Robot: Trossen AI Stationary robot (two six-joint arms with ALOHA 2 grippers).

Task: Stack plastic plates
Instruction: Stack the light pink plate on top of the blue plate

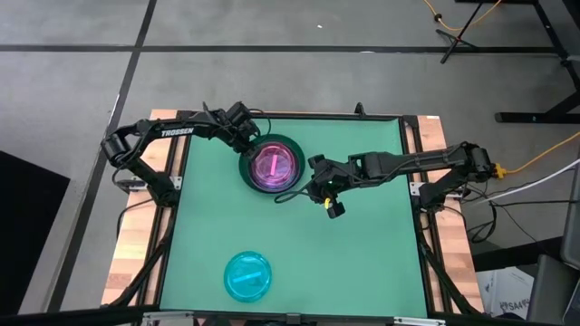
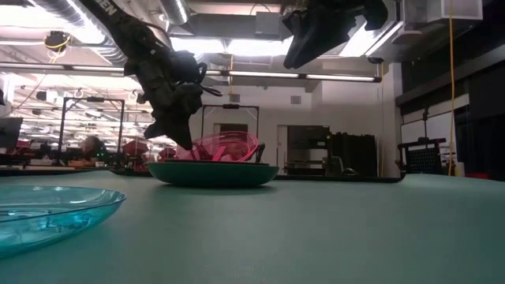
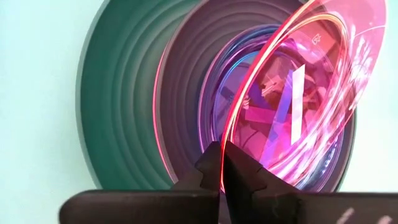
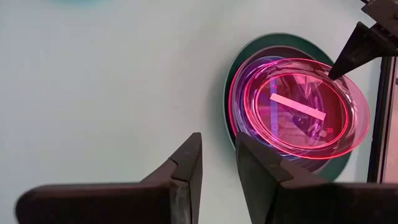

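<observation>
A green mat covers the tabletop (image 1: pixel 362 263), whose pale wooden edge (image 1: pixel 136 254) shows along the left and right sides. Around it lies a grey floor (image 1: pixel 272 81) crossed by dark lines. An orange cable (image 1: pixel 544 156) runs across the floor on the right, and a dark stand's legs (image 1: pixel 535 54) reach in at the far right. Across the tabletop the room is large and dim, with bright strip lights (image 2: pixel 237 46) and ducts (image 2: pixel 47 16) on the ceiling, a white far wall (image 2: pixel 316 118), dark cabinets (image 2: pixel 355 154) and metal frames (image 2: pixel 79 126) on the left.
</observation>
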